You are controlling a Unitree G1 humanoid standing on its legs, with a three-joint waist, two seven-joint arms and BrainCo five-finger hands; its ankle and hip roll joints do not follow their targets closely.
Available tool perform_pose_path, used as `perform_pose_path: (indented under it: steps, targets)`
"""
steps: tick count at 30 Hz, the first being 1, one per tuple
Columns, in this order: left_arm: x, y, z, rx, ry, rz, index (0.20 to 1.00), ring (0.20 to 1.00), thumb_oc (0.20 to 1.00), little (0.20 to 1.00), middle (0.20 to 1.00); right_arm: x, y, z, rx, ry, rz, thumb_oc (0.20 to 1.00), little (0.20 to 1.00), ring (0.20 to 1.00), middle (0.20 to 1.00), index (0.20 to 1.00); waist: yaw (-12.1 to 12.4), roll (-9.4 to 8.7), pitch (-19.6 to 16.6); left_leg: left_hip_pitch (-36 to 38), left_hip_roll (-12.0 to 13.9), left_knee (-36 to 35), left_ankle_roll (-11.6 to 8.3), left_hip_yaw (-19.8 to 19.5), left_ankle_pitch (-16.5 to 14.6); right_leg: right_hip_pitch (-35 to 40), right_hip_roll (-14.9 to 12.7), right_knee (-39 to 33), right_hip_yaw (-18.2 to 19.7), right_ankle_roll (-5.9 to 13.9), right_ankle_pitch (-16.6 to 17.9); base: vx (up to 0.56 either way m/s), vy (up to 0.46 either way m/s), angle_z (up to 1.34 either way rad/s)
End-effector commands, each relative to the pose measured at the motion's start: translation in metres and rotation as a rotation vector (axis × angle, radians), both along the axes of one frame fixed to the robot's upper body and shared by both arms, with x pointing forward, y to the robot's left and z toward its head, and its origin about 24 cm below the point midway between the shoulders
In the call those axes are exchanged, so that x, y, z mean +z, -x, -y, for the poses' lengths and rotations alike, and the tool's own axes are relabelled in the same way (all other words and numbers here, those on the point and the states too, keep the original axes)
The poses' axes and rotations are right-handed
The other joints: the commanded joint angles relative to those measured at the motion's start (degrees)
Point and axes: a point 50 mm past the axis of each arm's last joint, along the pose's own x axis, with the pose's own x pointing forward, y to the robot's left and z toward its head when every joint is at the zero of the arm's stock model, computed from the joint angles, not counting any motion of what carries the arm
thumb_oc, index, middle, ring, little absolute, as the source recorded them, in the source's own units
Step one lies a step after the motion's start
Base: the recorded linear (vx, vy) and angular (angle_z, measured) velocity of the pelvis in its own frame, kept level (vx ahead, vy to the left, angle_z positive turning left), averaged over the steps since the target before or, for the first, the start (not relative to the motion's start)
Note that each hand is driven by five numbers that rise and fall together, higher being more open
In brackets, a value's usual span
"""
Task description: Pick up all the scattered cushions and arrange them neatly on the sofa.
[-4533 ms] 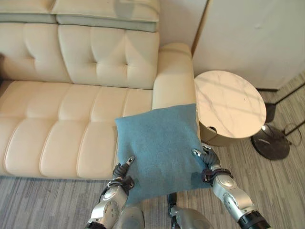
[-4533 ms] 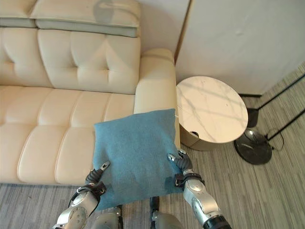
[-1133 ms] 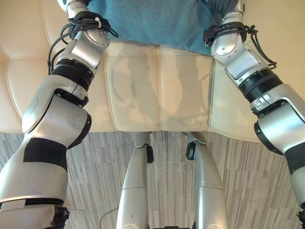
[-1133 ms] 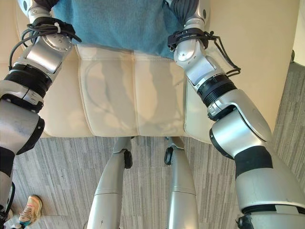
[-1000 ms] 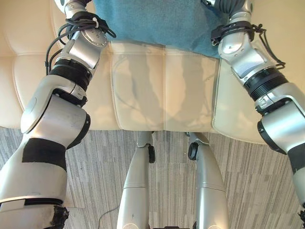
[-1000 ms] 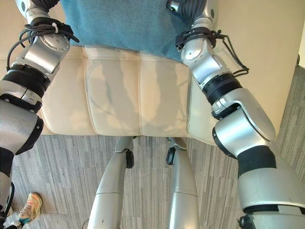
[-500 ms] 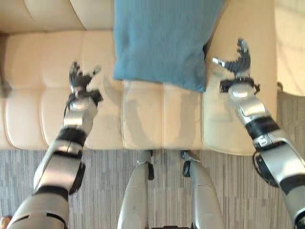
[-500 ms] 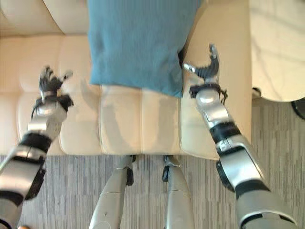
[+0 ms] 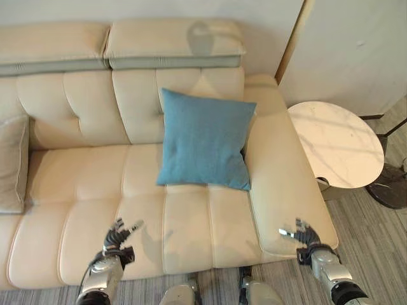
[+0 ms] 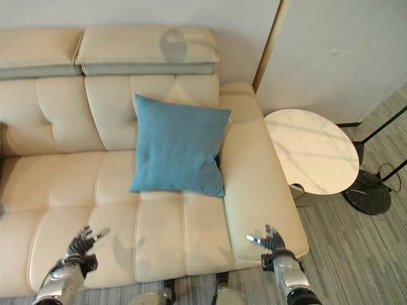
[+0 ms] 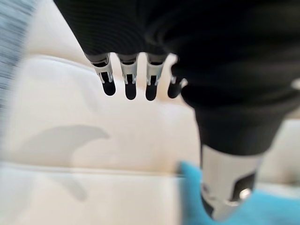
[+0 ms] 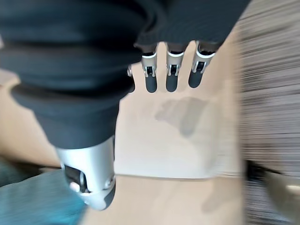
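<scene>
**Blue cushion on sofa, both hands free**

Blue cushion (image 9: 206, 140) stands upright on the cream sofa (image 9: 82, 184), leaning against the backrest at the right end of the seat, its right edge just beside the armrest (image 9: 280, 184). Bottom edge rests on the seat, top corners against the tufted back. A grey cushion (image 9: 13, 164) stands at the far left of the sofa, partly cut by the frame edge, well apart from the blue one.

Left hand (image 9: 118, 234) hovers low over the seat's front edge, fingers spread and straight, holding nothing; left wrist view shows the fingers (image 11: 128, 82) extended over bare cream leather, blue cushion at the corner. Right hand (image 9: 301, 232) sits over the front end of the armrest, fingers spread, empty; right wrist view shows the fingers (image 12: 171, 76) straight above the cream surface. Both hands well apart from the blue cushion.

Round marble side table (image 9: 336, 143) stands right of the sofa, by a black lamp base (image 10: 367, 191) on striped grey floor (image 10: 356, 254)
</scene>
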Motion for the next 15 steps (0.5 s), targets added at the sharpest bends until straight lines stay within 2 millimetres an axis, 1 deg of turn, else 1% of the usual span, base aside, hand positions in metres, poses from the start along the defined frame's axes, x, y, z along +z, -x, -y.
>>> perform_pose_path:
  steps: [1, 2, 3, 4, 5, 7, 8, 9, 10, 11, 12, 13, 14, 15]
  targets:
    - [-0.011, 0.015, 0.001, -0.090, -0.033, -0.121, 1.000, 1.000, 1.000, 1.000, 1.000, -0.004, 0.010, 0.004, 0.070, 0.049, -0.045, 1.000, 1.000, 1.000, 1.000, 1.000, 0.8, -0.81, -1.9, 0.1, -2.9, 0.1, -2.82, -2.8, -4.4, 7.1, 1.5, 8.9, 0.0, 0.58, -8.2, -0.18, -0.214, -0.05]
    - [-0.016, 0.023, 0.004, -0.108, -0.036, -0.163, 1.000, 1.000, 1.000, 1.000, 1.000, -0.011, 0.020, 0.002, 0.076, 0.052, -0.095, 1.000, 1.000, 1.000, 1.000, 1.000, 1.1, -1.12, -2.2, -0.3, -2.8, 0.1, -3.05, -2.6, -4.0, 9.3, 2.2, 6.4, 0.0, 0.20, -9.2, -0.24, -0.250, -0.07]
    - [-0.019, 0.026, 0.004, -0.096, -0.024, -0.177, 1.000, 1.000, 1.000, 1.000, 1.000, -0.015, 0.024, -0.001, 0.098, 0.058, -0.128, 1.000, 1.000, 1.000, 1.000, 1.000, 1.5, -1.40, -1.9, -0.7, -2.5, 0.1, -3.55, -2.5, -3.0, 10.7, 3.1, 3.1, -0.1, -0.87, -11.1, -0.28, -0.277, -0.09]
    - [-0.021, 0.030, 0.005, -0.093, -0.024, -0.205, 1.000, 1.000, 1.000, 1.000, 1.000, -0.019, 0.029, -0.003, 0.108, 0.056, -0.162, 1.000, 1.000, 1.000, 1.000, 1.000, 1.5, -1.60, -1.9, -1.1, -2.1, 0.1, -4.26, -2.4, -1.6, 11.5, 3.9, 0.7, 0.0, -1.66, -12.1, -0.39, -0.372, -0.30]
    - [-0.024, 0.034, 0.006, -0.122, -0.046, -0.246, 1.000, 1.000, 1.000, 1.000, 1.000, -0.023, 0.037, -0.005, 0.103, 0.056, -0.189, 1.000, 1.000, 1.000, 1.000, 1.000, 1.2, -1.67, -1.8, -2.3, -1.3, 0.1, -5.75, -2.6, 0.7, 11.5, 5.4, -1.4, -0.1, -3.11, -13.1, -0.29, -0.281, -0.22]
    - [-0.024, 0.034, 0.006, -0.122, -0.046, -0.246, 1.000, 1.000, 1.000, 1.000, 1.000, -0.023, 0.036, -0.005, 0.103, 0.056, -0.189, 1.000, 1.000, 1.000, 1.000, 1.000, 1.2, -1.66, -1.8, -2.3, -1.3, 0.1, -5.76, -2.7, 0.8, 11.5, 5.4, -1.5, -0.1, -3.12, -13.1, -0.23, -0.198, -0.07]
    - [-0.026, 0.035, 0.007, -0.137, -0.056, -0.275, 1.000, 1.000, 1.000, 1.000, 1.000, -0.028, 0.047, -0.005, 0.071, 0.043, -0.225, 1.000, 1.000, 1.000, 1.000, 1.000, 0.6, -1.43, -0.9, -5.1, -0.1, 0.1, -8.29, -3.2, 4.3, 10.8, 6.8, -3.0, -1.0, -4.37, -13.1, -0.42, -0.290, -0.03]
    - [-0.027, 0.035, 0.008, -0.140, -0.060, -0.287, 1.000, 1.000, 1.000, 1.000, 1.000, -0.028, 0.049, -0.003, 0.063, 0.048, -0.235, 1.000, 1.000, 1.000, 1.000, 1.000, 0.2, -1.11, -0.2, -6.3, 0.4, 0.1, -9.11, -3.5, 5.4, 10.2, 7.1, -2.8, -1.8, -4.73, -13.0, -0.53, -0.324, 0.45]
    - [-0.026, 0.033, 0.008, -0.154, -0.070, -0.286, 1.000, 1.000, 1.000, 1.000, 1.000, -0.028, 0.050, -0.001, 0.064, 0.058, -0.245, 1.000, 1.000, 1.000, 1.000, 1.000, 0.2, -1.03, 0.5, -6.6, 0.3, 0.1, -9.14, -3.7, 5.2, 9.7, 6.7, -2.5, -2.3, -4.77, -12.7, -0.36, -0.152, 0.49]
    - [-0.027, 0.033, 0.008, -0.159, -0.072, -0.293, 1.000, 1.000, 1.000, 1.000, 1.000, -0.029, 0.050, -0.001, 0.070, 0.062, -0.253, 1.000, 1.000, 1.000, 1.000, 1.000, 0.3, -1.22, 0.8, -5.8, -0.2, 0.1, -8.47, -3.8, 4.8, 9.4, 6.3, -2.7, -2.6, -4.78, -12.2, -0.31, -0.120, 0.53]
    - [-0.027, 0.035, 0.008, -0.160, -0.071, -0.298, 1.000, 1.000, 1.000, 1.000, 1.000, -0.028, 0.049, -0.001, 0.073, 0.061, -0.252, 1.000, 1.000, 1.000, 1.000, 1.000, 0.4, -1.84, 1.1, -4.9, -1.1, 3.3, -7.14, -3.9, 2.6, 9.2, 5.6, -3.1, -2.7, -4.65, -11.3, -0.32, -0.130, 0.00]
    - [-0.028, 0.039, 0.007, -0.153, -0.066, -0.303, 1.000, 1.000, 1.000, 1.000, 1.000, -0.029, 0.050, -0.003, 0.073, 0.050, -0.253, 1.000, 1.000, 1.000, 1.000, 1.000, 0.0, -2.46, 0.6, -4.2, -2.1, 8.3, -5.57, -3.0, -2.6, 8.6, 4.8, -4.0, -2.8, -4.37, -10.1, -0.22, -0.090, -0.11]
    - [-0.028, 0.039, 0.007, -0.153, -0.066, -0.303, 1.000, 1.000, 1.000, 1.000, 1.000, -0.029, 0.050, -0.003, 0.073, 0.050, -0.253, 1.000, 1.000, 1.000, 1.000, 1.000, 0.0, -2.45, 0.5, -4.4, -2.0, 8.4, -5.57, -3.0, -2.6, 8.5, 4.8, -4.0, -2.8, -4.38, -10.1, -0.20, -0.066, -0.10]
    - [-0.028, 0.040, 0.008, -0.150, -0.058, -0.303, 1.000, 1.000, 1.000, 1.000, 1.000, -0.030, 0.051, -0.003, 0.071, 0.044, -0.258, 1.000, 1.000, 1.000, 1.000, 1.000, 0.0, -2.75, 0.4, -4.1, -2.5, 13.1, -4.81, -2.7, -5.9, 8.3, 4.3, -4.8, -2.7, -4.33, -9.4, -0.12, -0.020, 0.06]
